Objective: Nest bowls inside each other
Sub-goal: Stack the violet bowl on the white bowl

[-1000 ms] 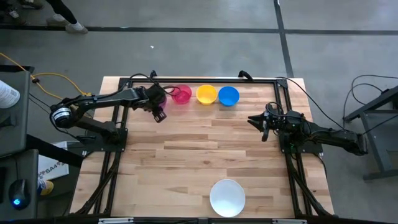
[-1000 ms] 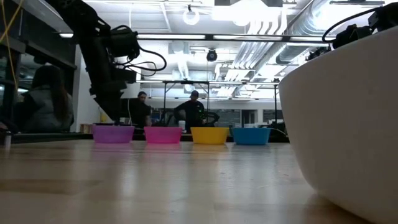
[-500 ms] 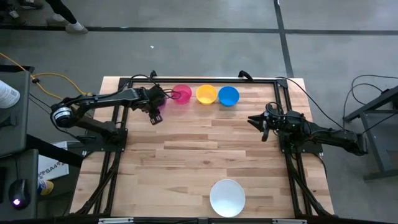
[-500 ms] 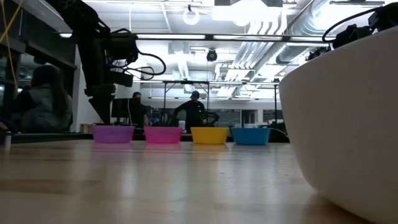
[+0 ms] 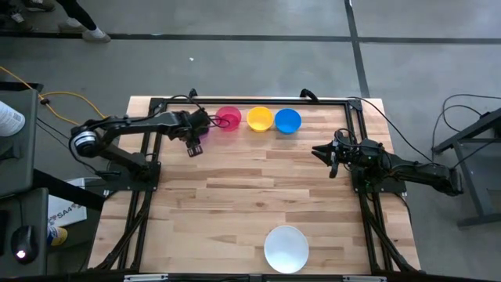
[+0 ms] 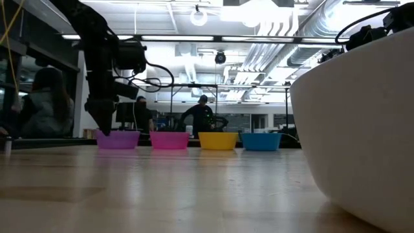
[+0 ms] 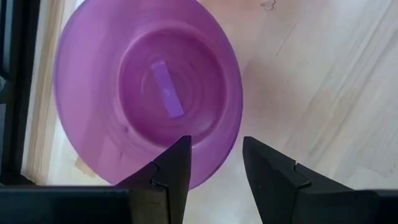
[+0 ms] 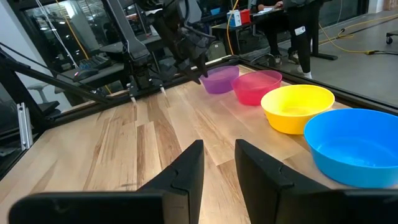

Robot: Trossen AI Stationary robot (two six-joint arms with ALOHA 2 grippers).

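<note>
Hovering just above the purple bowl [image 7: 146, 93], the left gripper [image 7: 214, 163] holds its fingers apart astride the near rim, apparently to grasp it.

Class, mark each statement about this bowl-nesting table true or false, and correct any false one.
1. The left gripper is open above the purple bowl. True.
2. The white bowl sits in the row with the coloured bowls. False: it stands alone at the opposite edge.
3. The yellow bowl is between the pink bowl and the blue bowl. True.
4. The right gripper holds the blue bowl. False: it holds nothing.
</note>
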